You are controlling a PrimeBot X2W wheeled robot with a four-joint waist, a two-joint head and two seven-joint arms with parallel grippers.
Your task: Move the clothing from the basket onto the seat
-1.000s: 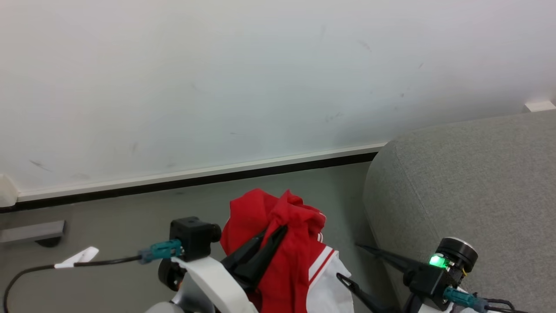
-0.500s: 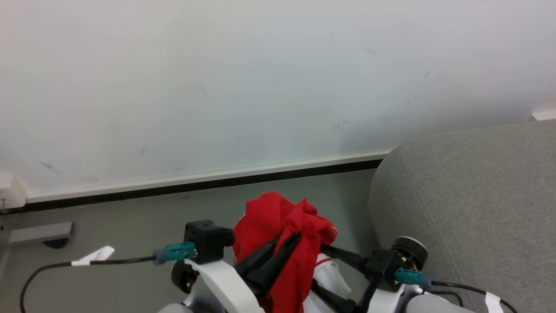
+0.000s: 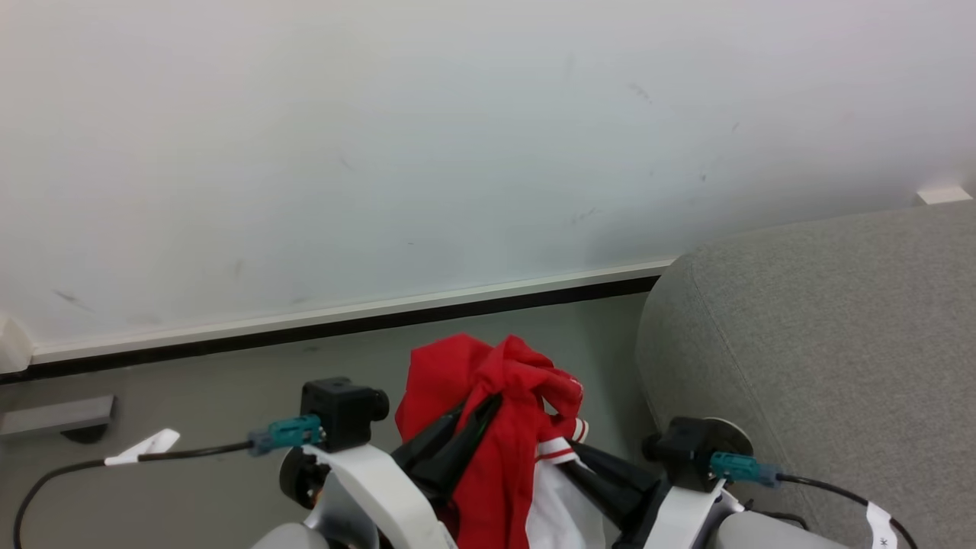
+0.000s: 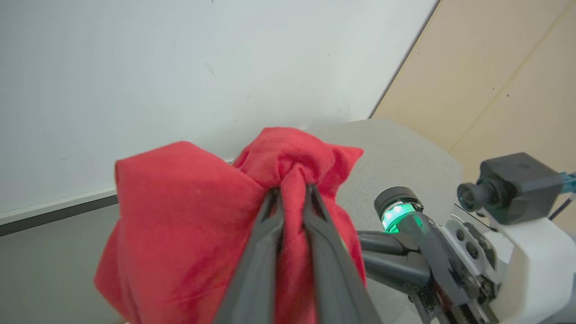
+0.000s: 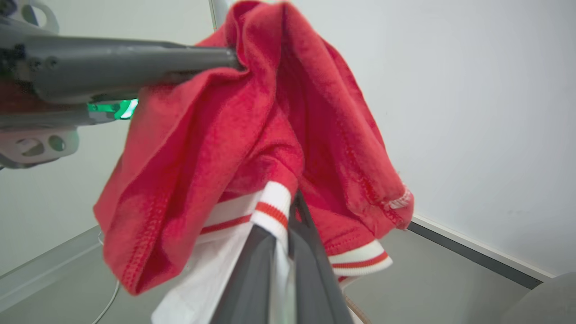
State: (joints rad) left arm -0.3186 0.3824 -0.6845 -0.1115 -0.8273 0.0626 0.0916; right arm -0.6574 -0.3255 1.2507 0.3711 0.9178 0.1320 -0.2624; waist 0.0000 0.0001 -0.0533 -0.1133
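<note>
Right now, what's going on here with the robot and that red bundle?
The robot holds the clothing up off the floor with both arms. Its left gripper is shut on a bunched red fold at the top. Its right gripper is shut on a white cuff with a red stripe, lower down. The grey seat is just to the robot's right, and the clothing is not yet on it.

Red clothing [image 3: 446, 374] bunched up, hanging in mid-air. Top fold pinched in left gripper [image 4: 291, 189], white red-striped cuff pinched in right gripper [image 5: 288, 202], white panel drooping below. Grey seat [image 3: 823, 320] near its right, not touching.
</note>
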